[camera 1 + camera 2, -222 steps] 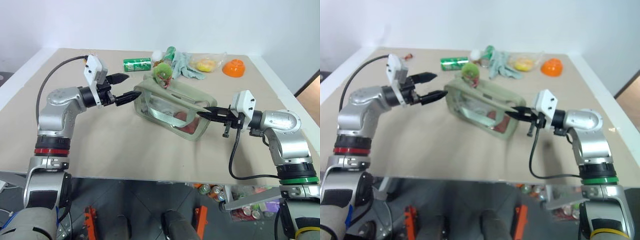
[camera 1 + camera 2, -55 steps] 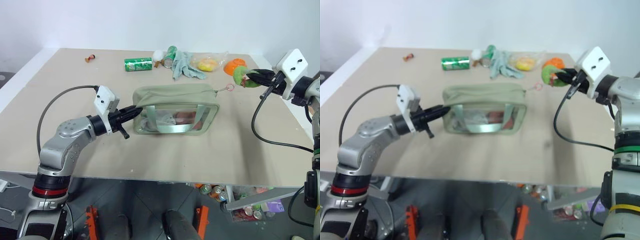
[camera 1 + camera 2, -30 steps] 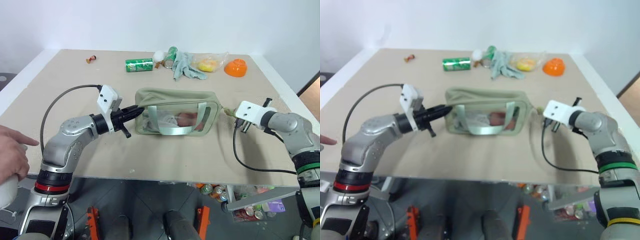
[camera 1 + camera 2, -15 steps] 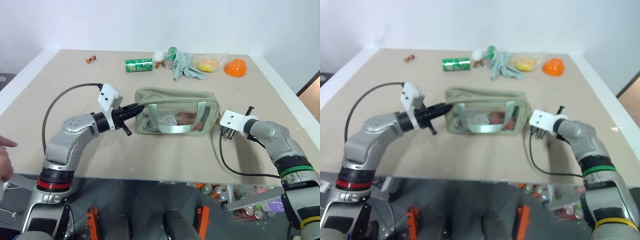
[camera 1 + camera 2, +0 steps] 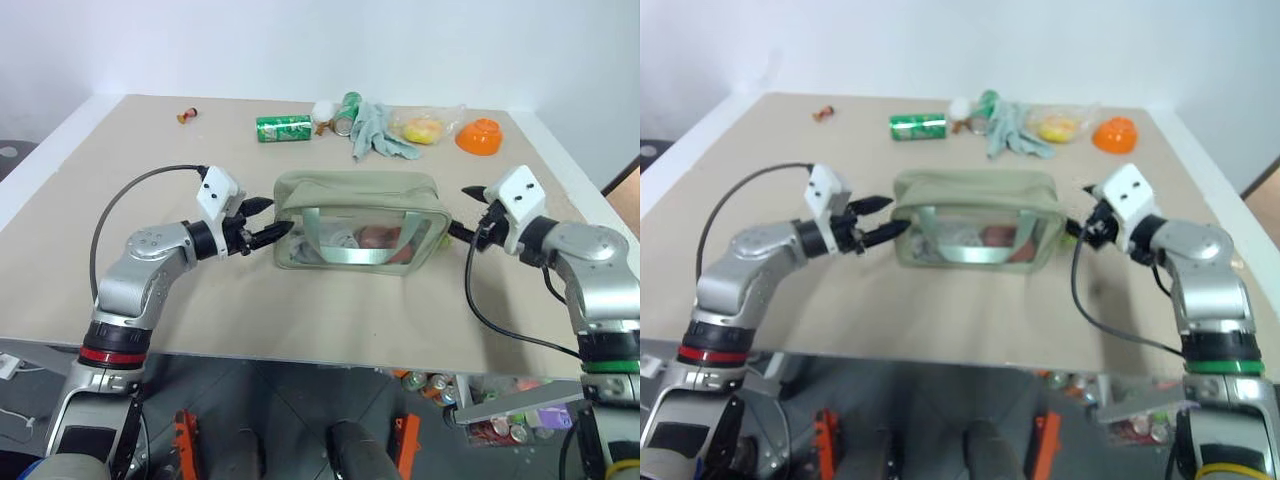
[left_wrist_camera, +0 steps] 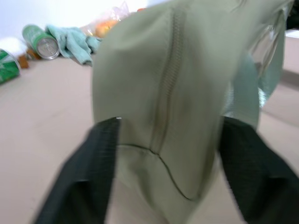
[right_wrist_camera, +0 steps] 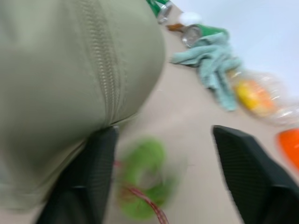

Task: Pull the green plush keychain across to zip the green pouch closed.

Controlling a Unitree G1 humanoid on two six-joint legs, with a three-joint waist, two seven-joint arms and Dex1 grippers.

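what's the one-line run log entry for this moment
pouch: green pouch zipper closed | keychain: green plush keychain on table at pouch's right end | left gripper: open | right gripper: open, holding nothing

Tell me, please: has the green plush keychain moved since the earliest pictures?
Yes. The green plush keychain has gone from the end of the green pouch nearest the green can to the opposite end, beside the right gripper.

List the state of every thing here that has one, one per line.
Pouch: zipped shut, upright on the table.
Keychain: released, lying by the pouch's end.
Left gripper: open, at the pouch's other end.
Right gripper: open, over the keychain.
Can: lying on its side.
Orange bowl: upside down.
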